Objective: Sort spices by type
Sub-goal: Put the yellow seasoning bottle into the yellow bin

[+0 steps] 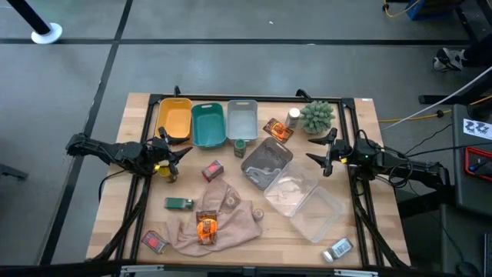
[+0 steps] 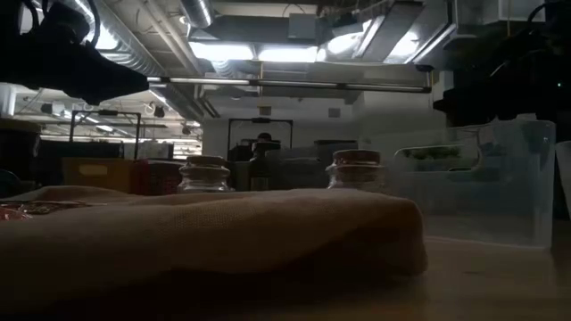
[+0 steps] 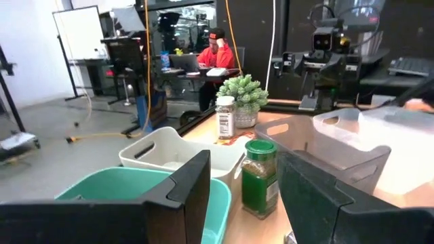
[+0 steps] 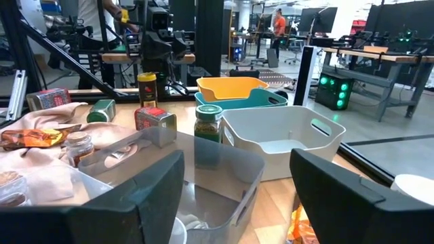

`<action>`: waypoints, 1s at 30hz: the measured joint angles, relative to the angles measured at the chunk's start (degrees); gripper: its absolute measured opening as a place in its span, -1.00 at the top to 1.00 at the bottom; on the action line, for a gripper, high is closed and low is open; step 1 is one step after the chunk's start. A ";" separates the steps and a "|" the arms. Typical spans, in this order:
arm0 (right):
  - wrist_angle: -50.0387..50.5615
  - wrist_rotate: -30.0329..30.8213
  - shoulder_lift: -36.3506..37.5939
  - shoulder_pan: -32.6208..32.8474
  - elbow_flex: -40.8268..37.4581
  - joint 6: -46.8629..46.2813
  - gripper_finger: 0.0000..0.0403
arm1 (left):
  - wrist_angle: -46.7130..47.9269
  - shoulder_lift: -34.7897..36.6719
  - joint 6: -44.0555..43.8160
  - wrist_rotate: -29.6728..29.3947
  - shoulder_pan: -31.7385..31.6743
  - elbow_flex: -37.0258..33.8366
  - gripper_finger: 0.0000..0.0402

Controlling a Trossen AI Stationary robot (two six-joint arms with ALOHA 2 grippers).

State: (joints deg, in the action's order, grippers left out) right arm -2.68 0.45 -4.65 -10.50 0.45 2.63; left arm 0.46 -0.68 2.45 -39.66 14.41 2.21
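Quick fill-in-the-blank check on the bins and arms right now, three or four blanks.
1. The teal bin sits between the white bin and the ____ bin.
2. The right gripper has its fingers ____.
3. The green-capped jar stands just in front of the ____ bin.

Missing words: yellow; open; white

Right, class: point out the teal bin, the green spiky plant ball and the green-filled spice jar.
teal bin (image 1: 208,125), high view, its inner floor.
green spiky plant ball (image 1: 317,115), high view, its spiky top.
green-filled spice jar (image 3: 260,177), left wrist view, its glass body.
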 joint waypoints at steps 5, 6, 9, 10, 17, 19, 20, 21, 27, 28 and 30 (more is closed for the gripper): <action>-0.14 -0.02 -0.01 -0.01 0.00 -0.02 -0.33 | -4.14 0.01 -5.55 0.17 -0.01 -0.05 0.23; -0.20 -0.02 -0.02 -0.01 0.00 -0.09 -0.33 | -4.46 0.01 -6.17 0.72 -0.02 -0.05 0.23; -0.28 -0.02 0.00 -0.01 0.00 -2.62 -0.33 | -6.13 -0.72 -6.65 2.47 0.00 -0.05 0.23; -0.28 -0.02 0.00 -0.01 0.00 -3.31 -0.33 | -7.01 -1.27 -6.92 2.79 0.00 -0.03 0.23; -0.27 -0.04 -0.01 -0.01 0.00 -4.22 -0.33 | -8.17 -8.59 -7.17 3.26 0.03 3.42 0.23; -0.28 -0.04 0.00 -0.01 0.00 -4.28 -0.33 | -6.89 -11.33 -6.74 3.29 0.23 5.92 0.23; -0.26 -0.04 0.00 0.00 0.00 -4.28 -0.33 | -5.41 -12.69 -6.68 3.34 0.22 7.48 0.23; -0.26 -0.04 0.00 -0.02 0.00 -4.30 -0.33 | -3.62 -14.16 -7.01 3.41 0.22 9.26 0.23; -0.26 -0.04 0.00 -0.02 0.00 -4.30 -0.33 | 11.20 -23.50 -14.84 4.08 0.22 20.36 0.23; -0.26 -0.04 -0.01 0.00 0.00 -4.30 -0.33 | 13.84 -24.93 -16.15 4.81 0.22 22.29 0.23; -0.26 -0.04 -0.01 -0.02 0.00 -4.30 -0.33 | 19.52 -27.34 -18.59 6.15 0.22 26.24 0.23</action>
State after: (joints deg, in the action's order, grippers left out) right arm -2.94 0.40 -4.66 -10.52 0.45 -1.67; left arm 19.97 -28.01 -16.14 -33.51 14.63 28.44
